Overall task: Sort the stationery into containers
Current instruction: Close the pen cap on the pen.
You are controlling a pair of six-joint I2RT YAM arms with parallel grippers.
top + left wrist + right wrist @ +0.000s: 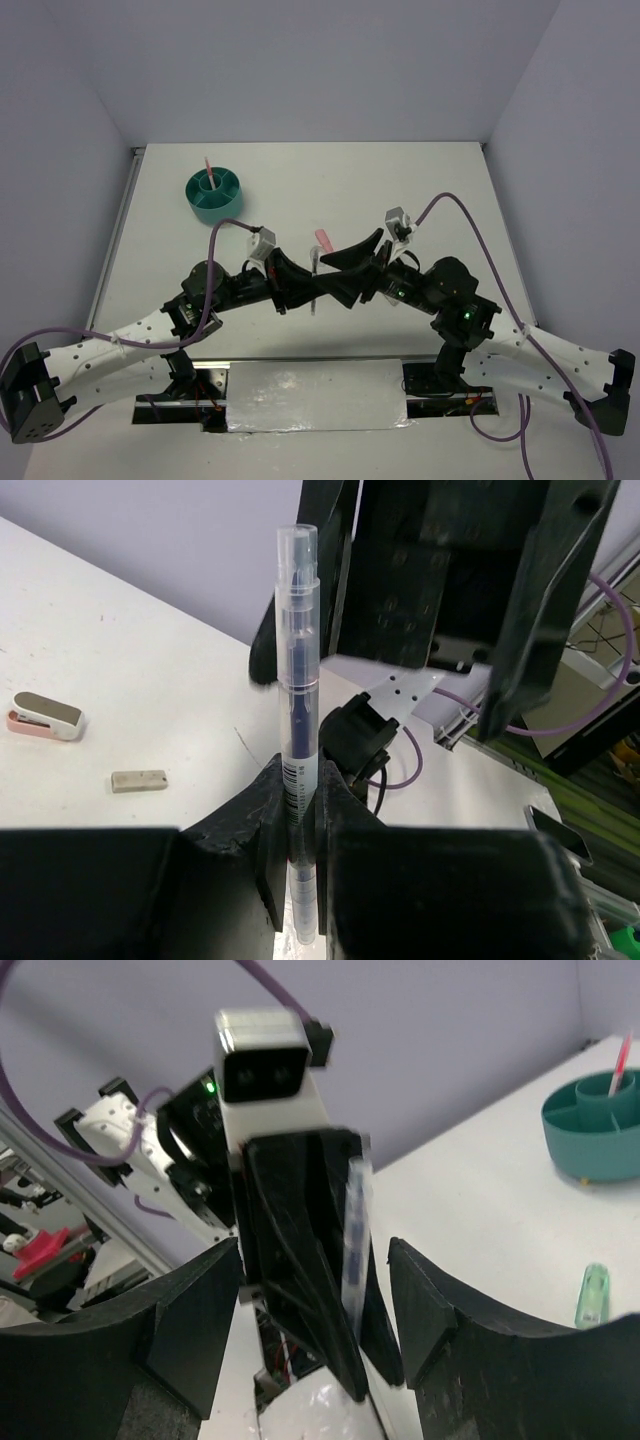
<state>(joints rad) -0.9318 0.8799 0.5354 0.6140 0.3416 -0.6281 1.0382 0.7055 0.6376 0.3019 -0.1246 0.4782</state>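
Note:
A clear pen (298, 680) with dark ink stands upright between the jaws of my left gripper (300, 780), which is shut on its lower barrel. From above, the left gripper (303, 285) and pen (314, 262) sit mid-table, facing my right gripper (347, 272). The right gripper (312, 1260) is open, its fingers (440, 1310) on either side of the left gripper and pen (353, 1230), touching neither. The teal container (213, 197) stands far left with a pink pen (208, 168) upright in its centre cup.
A pink and beige stapler (45, 715) and a small beige block (138, 780) lie on the table right of the left gripper. A mint-green piece (592, 1295) lies near the teal container (595, 1135). A pink item (322, 238) lies just behind the grippers.

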